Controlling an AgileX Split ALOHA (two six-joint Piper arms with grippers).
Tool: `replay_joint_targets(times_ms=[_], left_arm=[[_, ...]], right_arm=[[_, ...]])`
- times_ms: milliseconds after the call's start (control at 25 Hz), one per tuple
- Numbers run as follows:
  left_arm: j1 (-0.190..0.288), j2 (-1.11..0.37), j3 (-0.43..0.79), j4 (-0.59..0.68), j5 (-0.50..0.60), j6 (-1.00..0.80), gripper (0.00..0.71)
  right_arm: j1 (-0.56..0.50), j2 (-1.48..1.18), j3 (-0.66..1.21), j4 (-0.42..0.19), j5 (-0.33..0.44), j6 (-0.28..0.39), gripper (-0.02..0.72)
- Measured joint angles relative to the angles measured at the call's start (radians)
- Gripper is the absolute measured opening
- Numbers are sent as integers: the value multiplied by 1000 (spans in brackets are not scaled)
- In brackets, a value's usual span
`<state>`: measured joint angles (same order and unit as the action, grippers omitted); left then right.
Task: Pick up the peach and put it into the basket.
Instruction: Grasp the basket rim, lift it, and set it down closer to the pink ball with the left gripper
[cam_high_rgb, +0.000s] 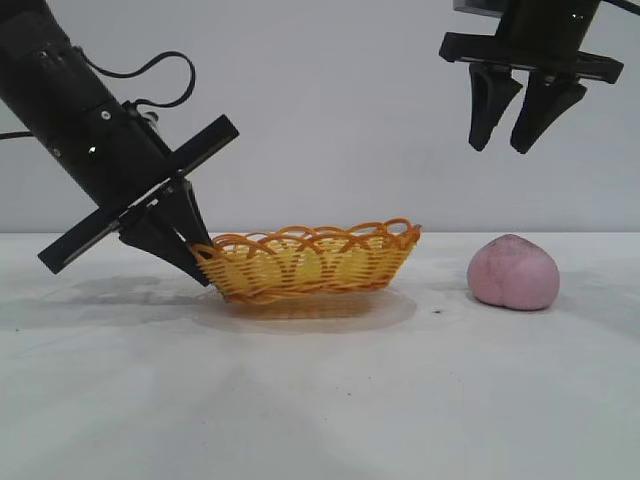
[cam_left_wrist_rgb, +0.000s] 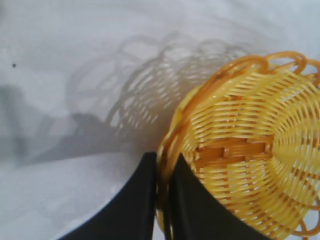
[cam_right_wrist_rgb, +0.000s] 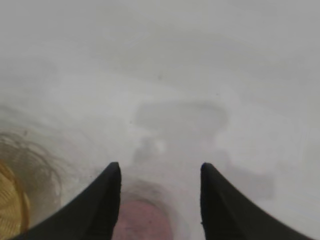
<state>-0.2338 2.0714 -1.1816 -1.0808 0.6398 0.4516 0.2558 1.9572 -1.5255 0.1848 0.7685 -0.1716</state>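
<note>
While the left gripper (cam_high_rgb: 196, 262) is pinching the basket (cam_high_rgb: 305, 262) rim, the right gripper (cam_high_rgb: 508, 140) is hovering over the peach (cam_high_rgb: 513, 272), jaws apart and empty — the pick-up is not yet begun, calling for a straight descent.

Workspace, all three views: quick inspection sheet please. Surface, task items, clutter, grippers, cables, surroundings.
Surface: white table, a small dark speck near the peach.
Peach: peach resting on the table, apart from the basket, not held.
Basket: basket holds nothing; the end the left gripper holds sits slightly raised.
Clutter: nothing seen.
Left gripper: left gripper angled down, fingers clamped on the basket's rim, one inside and one outside.
Right gripper: right gripper open, hanging above the peach, holding nothing.
Cables: black cable looping off the left arm.
Surroundings: plain pale wall.
</note>
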Motion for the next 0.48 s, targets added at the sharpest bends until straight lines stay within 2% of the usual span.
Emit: replay_joint_targets(times_ms=[40,200,320,480], left_arm=[[0,0,0,6,-2,0,52],[0,-2,0,97,-4,-37,264],[0,-16,0,143,-4,-48,372],[0,-88,1,173,-19,-49,362]], right_arm=[[0,0,0,0,0,0,349],[0,0,0,0,0,0,349],[0,0,0,0,0,0,349],[0,0,0,0,0,-2,349]])
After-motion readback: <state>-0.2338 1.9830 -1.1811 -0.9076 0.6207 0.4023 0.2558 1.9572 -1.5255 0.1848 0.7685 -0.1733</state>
